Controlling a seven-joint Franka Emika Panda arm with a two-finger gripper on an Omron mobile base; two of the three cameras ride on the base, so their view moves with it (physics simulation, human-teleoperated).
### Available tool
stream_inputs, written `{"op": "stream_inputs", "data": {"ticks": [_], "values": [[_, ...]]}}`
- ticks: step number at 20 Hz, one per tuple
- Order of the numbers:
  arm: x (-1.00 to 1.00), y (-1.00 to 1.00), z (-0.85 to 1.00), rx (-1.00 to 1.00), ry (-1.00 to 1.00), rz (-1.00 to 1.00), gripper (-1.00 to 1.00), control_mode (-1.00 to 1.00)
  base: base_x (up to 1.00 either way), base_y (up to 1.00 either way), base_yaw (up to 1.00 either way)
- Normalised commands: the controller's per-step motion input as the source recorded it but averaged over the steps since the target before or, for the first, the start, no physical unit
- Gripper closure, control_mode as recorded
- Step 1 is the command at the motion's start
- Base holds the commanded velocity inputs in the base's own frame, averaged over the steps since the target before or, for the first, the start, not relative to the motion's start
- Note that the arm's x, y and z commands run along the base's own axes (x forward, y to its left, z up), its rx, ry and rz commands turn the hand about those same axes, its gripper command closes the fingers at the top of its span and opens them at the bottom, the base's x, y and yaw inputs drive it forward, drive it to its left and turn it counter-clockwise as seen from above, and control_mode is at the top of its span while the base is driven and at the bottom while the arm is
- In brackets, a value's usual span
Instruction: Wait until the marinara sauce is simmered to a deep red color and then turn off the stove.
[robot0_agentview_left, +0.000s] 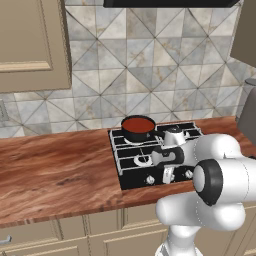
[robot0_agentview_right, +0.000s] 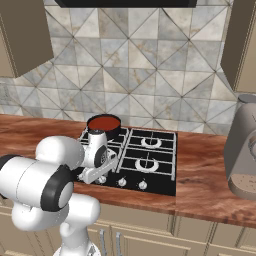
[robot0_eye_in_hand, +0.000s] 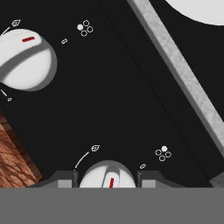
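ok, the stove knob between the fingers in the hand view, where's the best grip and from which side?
Grip the silver knob across its round sides, coming straight down along its axis onto the black cooktop. Its raised ridge with the red mark runs between the end effector fingers, which already flank it, so a wrist twist should turn it.

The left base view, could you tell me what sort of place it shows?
A rendered home kitchen, it seems: a gas stove set into a wooden counter, a tiled backsplash behind it, and a saucepan of marinara sauce on a burner.
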Motion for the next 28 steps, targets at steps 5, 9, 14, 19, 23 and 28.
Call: {"op": "stream_inputs", "data": {"ticks": [5, 9, 14, 19, 23, 28], "values": [[0.0, 0.0, 0.0, 0.0, 0.0, 0.0, 1.0, -1.0, 0.0, 0.0, 0.0], [0.0, 0.0, 0.0, 0.0, 0.0, 0.0, 1.0, -1.0, 0.0, 0.0, 0.0], [0.0, 0.0, 0.0, 0.0, 0.0, 0.0, 1.0, -1.0, 0.0, 0.0, 0.0], [0.0, 0.0, 0.0, 0.0, 0.0, 0.0, 1.0, -1.0, 0.0, 0.0, 0.0], [0.0, 0.0, 0.0, 0.0, 0.0, 0.0, 1.0, -1.0, 0.0, 0.0, 0.0], [0.0, 0.0, 0.0, 0.0, 0.0, 0.0, 1.0, -1.0, 0.0, 0.0, 0.0]]}}
